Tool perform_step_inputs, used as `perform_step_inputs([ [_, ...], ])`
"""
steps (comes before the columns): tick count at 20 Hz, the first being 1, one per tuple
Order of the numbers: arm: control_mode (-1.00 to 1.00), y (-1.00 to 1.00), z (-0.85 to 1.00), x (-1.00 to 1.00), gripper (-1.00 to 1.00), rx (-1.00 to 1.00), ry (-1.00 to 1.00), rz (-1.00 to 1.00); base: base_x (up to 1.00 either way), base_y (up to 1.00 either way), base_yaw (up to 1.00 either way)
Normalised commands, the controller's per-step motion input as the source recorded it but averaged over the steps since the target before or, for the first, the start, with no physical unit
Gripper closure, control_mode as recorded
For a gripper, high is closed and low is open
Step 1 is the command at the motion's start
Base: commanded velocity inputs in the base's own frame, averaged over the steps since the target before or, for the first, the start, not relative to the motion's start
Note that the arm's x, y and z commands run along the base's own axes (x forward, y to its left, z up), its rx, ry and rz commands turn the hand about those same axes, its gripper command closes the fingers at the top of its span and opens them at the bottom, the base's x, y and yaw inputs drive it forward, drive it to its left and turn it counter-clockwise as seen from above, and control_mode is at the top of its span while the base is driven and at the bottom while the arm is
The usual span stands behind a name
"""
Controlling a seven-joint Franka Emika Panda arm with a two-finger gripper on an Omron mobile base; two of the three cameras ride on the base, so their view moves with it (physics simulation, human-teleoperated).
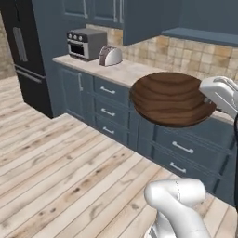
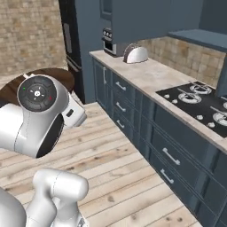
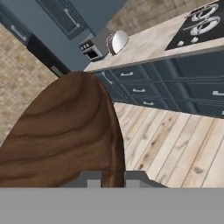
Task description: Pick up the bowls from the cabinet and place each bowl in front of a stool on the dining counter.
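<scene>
In the left base view, a tall black refrigerator (image 1: 25,51) stands at the far left, against the end of a run of blue-grey drawer units (image 1: 111,111) with silver handles. On the beige worktop (image 1: 125,72) above those units sit a silver toaster oven (image 1: 86,43) and, just to its right, a chrome toaster (image 1: 110,56). Farther right, the dark brown wooden bowl (image 1: 169,99) hangs in the air in front of the worktop edge, clear of the plank floor (image 1: 60,172). The bowl is tilted, so its grain-ringed surface faces the camera. The white hand of the arm meets the bowl at its right rim.

In the right base view, the bowl (image 2: 62,75) shows as a dark brown edge behind the arm's round white joint at the left. To the right of it come the refrigerator (image 2: 73,44), then the toaster (image 2: 135,54) on the worktop, then the black gas hob (image 2: 199,104) set into the same beige top at the far right.

In the hand view, the bowl (image 3: 65,131) occupies the left and centre, its rim running down to the gripper (image 3: 113,178) at the bottom edge. The two dark finger tips stand close together, one on each side of the rim, so the gripper is clamped on the wooden bowl. Beyond the bowl to the right lie the floor, the drawer units, the toaster (image 3: 117,41) and the hob (image 3: 199,24).
</scene>
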Motion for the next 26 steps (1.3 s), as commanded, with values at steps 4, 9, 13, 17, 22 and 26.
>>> perform_step_inputs([
  [4,1.0,0.0,0.0,0.0,1.0,0.0,0.0,0.0,-1.0,0.0,0.49],
  [9,1.0,0.0,0.0,0.0,1.0,0.0,0.0,0.0,-0.98,0.0,0.47],
  [13,1.0,0.0,0.0,0.0,1.0,0.0,0.0,0.0,-0.95,-0.04,0.42],
  [17,1.0,0.0,0.0,0.0,1.0,0.0,0.0,0.0,-0.95,-0.03,0.37],
  [22,1.0,0.0,0.0,0.0,1.0,0.0,0.0,0.0,-0.87,0.0,0.33],
  [26,1.0,0.0,0.0,0.0,1.0,0.0,0.0,0.0,-0.53,0.09,0.24],
])
